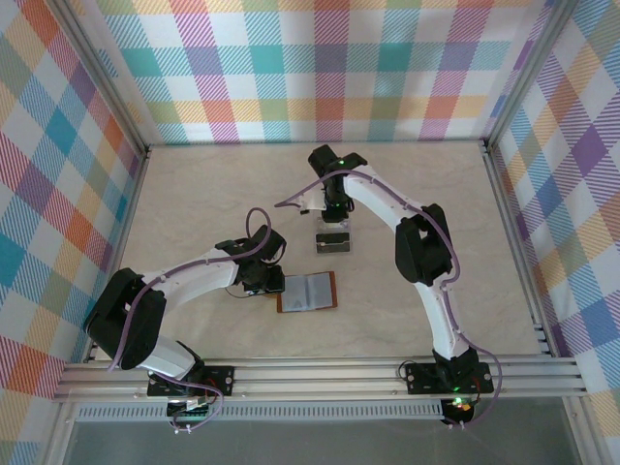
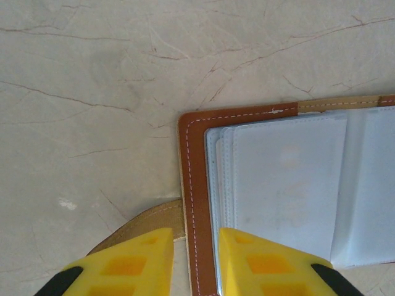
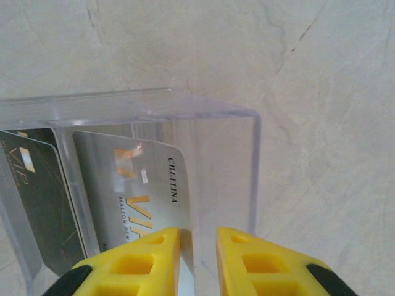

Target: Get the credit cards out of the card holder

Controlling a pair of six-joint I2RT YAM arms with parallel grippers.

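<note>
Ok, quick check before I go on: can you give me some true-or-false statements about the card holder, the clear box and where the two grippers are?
1. The card holder lies open on the table. True.
2. A silver card and a dark card sit in the clear box. True.
3. The right gripper is at the card holder. False: it is at the clear box, with the silver card's edge between its fingers; the left gripper is at the card holder.
4. The clear box lies nearer the arm bases than the card holder. False: it lies farther away.

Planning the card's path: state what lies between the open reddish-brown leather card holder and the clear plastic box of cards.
Nothing: the top view shows a bare strip of pale marbled tabletop between card holder and box.
</note>
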